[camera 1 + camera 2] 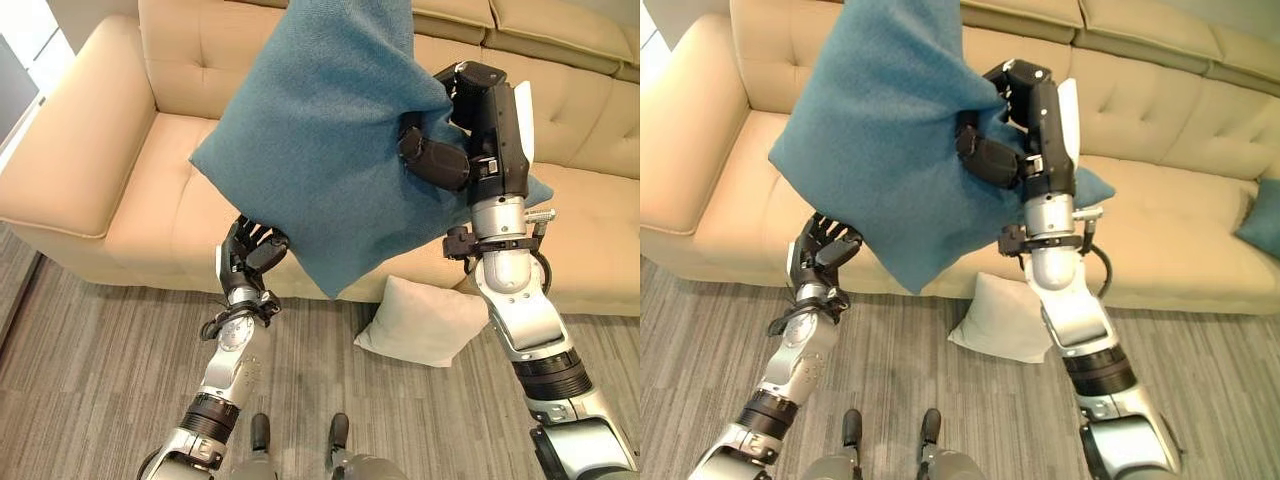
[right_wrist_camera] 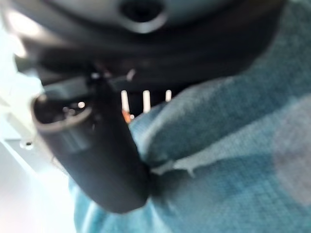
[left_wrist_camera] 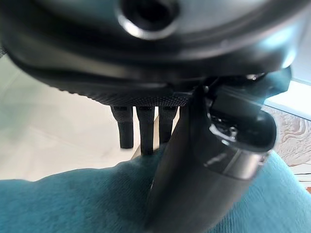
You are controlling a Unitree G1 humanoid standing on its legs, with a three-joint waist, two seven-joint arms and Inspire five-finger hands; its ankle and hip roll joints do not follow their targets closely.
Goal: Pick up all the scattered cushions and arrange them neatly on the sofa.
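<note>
Right hand (image 1: 440,160) is clamping the teal cushion (image 1: 320,150) above the beige sofa (image 1: 120,150); left hand (image 1: 250,255), fingers mostly open, is closing on its lower edge; it is best lowered flat against the backrest

Teal cushion (image 1: 330,140), beige sofa (image 1: 110,150)
</note>
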